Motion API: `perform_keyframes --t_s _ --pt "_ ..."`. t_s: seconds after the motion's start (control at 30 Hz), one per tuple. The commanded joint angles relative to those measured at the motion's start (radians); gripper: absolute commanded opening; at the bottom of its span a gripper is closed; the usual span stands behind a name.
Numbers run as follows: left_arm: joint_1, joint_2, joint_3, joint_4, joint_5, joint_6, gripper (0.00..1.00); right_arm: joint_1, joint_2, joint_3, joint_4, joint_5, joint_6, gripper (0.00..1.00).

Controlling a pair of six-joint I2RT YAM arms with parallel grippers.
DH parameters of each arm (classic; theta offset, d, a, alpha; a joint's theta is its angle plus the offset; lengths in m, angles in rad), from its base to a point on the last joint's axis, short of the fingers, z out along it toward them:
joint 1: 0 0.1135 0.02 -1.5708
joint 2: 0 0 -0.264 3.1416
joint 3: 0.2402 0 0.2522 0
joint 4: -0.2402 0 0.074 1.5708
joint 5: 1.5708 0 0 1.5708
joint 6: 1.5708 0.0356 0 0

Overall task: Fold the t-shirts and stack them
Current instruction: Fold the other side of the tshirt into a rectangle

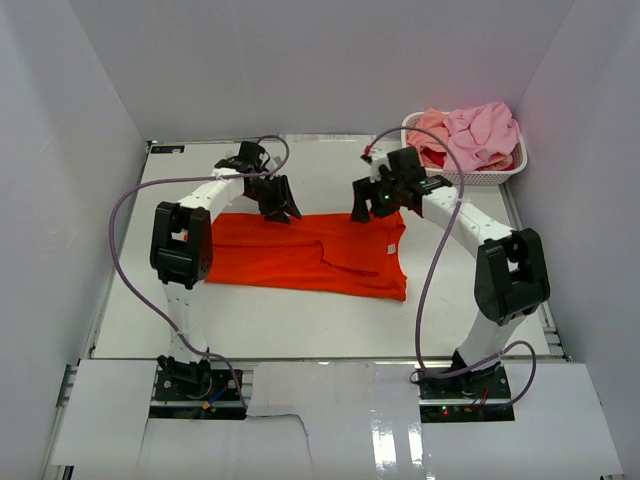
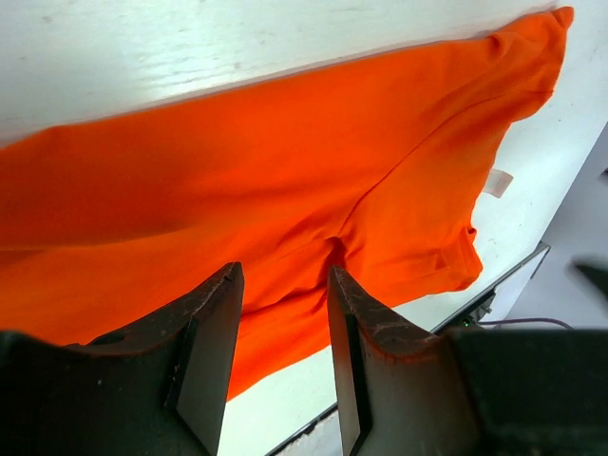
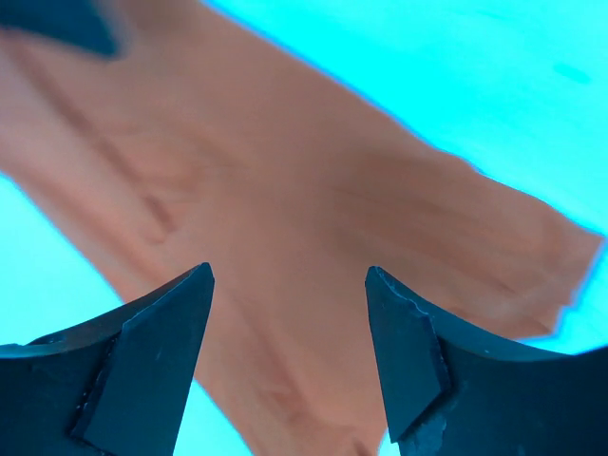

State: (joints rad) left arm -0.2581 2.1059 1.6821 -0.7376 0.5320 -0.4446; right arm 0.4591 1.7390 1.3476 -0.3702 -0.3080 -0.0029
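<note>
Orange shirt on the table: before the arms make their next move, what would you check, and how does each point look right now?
1. Orange t-shirt lying on the table, none hanging over an edge: ok.
2. Left end effector open with nothing between its fingers: ok.
3. Right end effector open and empty above the cloth: ok.
4. Shirt apart from the basket: ok.
5. Folded layers lined up evenly: cannot tell, the cloth is creased.
6. Pink shirts waiting inside the basket: ok.
</note>
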Motion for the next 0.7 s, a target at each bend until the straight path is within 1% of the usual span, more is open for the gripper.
perform_keyframes --t_s 0.0,0.03,0.2,0.37,0.43,0.47,0.53,0.57,0.67 --pt "0.032 -0.064 -0.022 0.007 0.036 0.027 0.51 -0.117 0.025 0.01 -0.058 0.01 0.103 0.72" --pt "0.043 -0.067 -0.028 0.007 0.052 0.029 0.51 -0.157 0.031 0.005 -0.056 0.006 0.11 0.72" --pt "0.138 -0.086 -0.065 0.01 0.085 0.04 0.51 -0.264 0.079 -0.018 -0.044 -0.06 0.133 0.73" --pt "0.239 -0.113 -0.107 0.036 0.069 0.026 0.51 -0.3 0.138 -0.015 -0.016 -0.124 0.142 0.76" --pt "0.256 -0.139 -0.142 0.064 0.06 0.006 0.52 -0.312 0.149 -0.016 0.0 -0.131 0.15 0.77" --pt "0.311 -0.15 -0.154 0.075 0.054 -0.003 0.52 -0.318 0.158 -0.019 0.005 -0.135 0.153 0.77" --pt "0.35 -0.182 -0.183 0.099 0.045 -0.032 0.52 -0.335 0.169 -0.018 0.008 -0.138 0.161 0.77" --pt "0.399 -0.191 -0.211 0.121 0.051 -0.043 0.52 -0.341 0.175 -0.027 0.02 -0.146 0.161 0.78" --pt "0.489 -0.239 -0.269 0.173 0.075 -0.078 0.52 -0.362 0.177 -0.037 0.03 -0.145 0.164 0.78"
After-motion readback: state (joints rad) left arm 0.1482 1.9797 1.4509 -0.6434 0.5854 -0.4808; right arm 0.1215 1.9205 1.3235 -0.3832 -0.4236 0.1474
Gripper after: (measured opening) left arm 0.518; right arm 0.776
